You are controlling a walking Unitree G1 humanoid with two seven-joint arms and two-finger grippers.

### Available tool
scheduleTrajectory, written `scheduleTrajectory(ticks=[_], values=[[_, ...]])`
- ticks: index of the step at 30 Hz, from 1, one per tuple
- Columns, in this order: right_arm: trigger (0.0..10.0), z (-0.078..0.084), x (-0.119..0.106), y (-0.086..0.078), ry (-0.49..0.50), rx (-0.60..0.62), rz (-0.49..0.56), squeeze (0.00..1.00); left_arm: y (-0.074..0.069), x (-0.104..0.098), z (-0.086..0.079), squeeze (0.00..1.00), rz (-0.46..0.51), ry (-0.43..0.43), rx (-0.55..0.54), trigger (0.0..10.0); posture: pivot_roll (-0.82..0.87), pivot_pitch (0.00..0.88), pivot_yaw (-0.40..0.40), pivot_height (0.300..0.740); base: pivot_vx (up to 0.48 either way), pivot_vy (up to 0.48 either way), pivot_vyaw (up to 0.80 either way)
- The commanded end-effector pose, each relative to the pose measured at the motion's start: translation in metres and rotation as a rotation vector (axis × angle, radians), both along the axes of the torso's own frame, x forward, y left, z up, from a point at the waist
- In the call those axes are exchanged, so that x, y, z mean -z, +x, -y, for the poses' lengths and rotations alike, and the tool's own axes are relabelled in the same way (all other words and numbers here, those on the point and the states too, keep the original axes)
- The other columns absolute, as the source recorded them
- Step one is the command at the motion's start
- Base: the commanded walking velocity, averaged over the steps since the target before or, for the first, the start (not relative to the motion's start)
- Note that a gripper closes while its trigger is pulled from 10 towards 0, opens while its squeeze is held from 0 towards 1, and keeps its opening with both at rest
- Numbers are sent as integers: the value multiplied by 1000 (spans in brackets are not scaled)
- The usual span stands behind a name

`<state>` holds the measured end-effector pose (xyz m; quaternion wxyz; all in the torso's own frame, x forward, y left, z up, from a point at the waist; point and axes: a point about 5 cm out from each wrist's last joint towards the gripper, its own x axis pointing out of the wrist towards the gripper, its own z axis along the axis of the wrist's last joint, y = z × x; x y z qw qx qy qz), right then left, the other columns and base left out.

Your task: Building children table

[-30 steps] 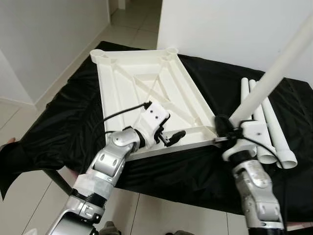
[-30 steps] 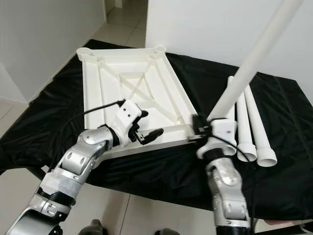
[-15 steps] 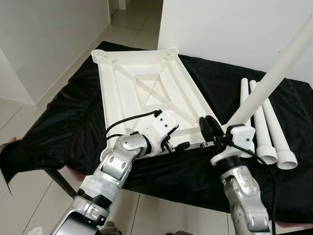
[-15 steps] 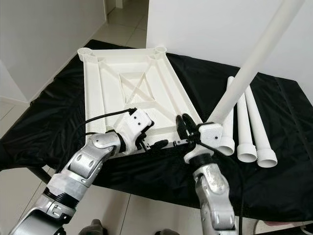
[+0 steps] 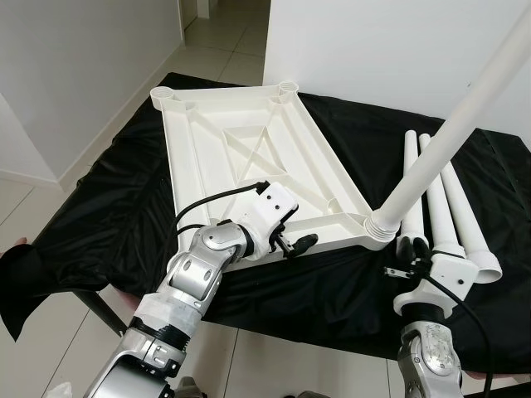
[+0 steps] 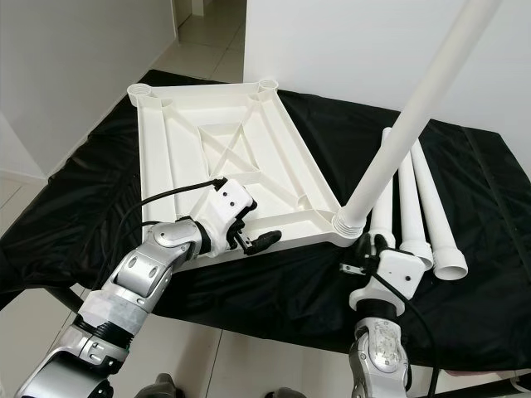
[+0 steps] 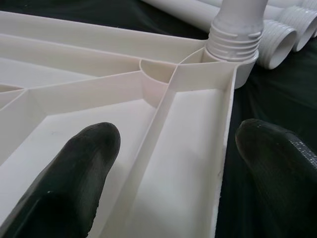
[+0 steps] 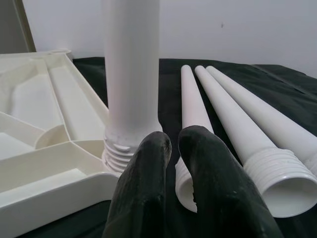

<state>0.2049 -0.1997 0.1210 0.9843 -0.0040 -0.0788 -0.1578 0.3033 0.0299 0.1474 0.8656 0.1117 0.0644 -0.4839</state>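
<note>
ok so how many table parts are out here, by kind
white tabletop, upside down: 1
white leg standing in the tabletop's near corner socket: 1
white legs lying loose on the black cloth: 3
total: 5 parts

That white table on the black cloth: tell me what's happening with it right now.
The robot is assembling it. The tabletop lies upside down, and one leg stands in its near right corner socket. The left gripper straddles the near rim, fingers open. The right gripper hangs shut beside the leg's base, holding nothing. Three spare legs lie to the right.
</note>
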Motion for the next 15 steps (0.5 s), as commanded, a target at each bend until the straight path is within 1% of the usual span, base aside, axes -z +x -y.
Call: scheduleTrajectory(ticks=[1,2,3,7,11,12,14,15], values=[[10000,9,7,1,23,78,-23,212,6,-3,0,0,20,-3,-70,10000,31,0,-38,740,0,0,0],[10000,9,7,1,23,78,-23,212,6,-3,0,0,20,-3,-70,10000,31,0,-38,740,0,0,0],[10000,13,10,1,47,107,-27,1000,6,-4,0,0,22,-5,-72,10000,36,0,-38,740,0,0,0],[10000,19,13,12,83,135,-16,1000,6,-6,-1,0,28,-12,-77,10000,44,0,-39,740,0,0,0],[10000,22,12,16,91,153,-6,1000,6,-6,-1,0,30,-18,-72,10000,47,0,-40,740,0,0,0],[10000,27,13,25,81,173,-13,1000,-2,-9,4,0,38,-37,-2,10000,54,0,-40,740,0,0,0],[10000,29,13,27,79,179,-15,1000,-4,-10,6,0,40,-42,18,10000,54,0,-40,740,0,0,0],[10000,30,12,31,81,171,-11,1000,-8,-11,7,0,41,-48,41,10000,59,0,-40,740,0,0,0]])
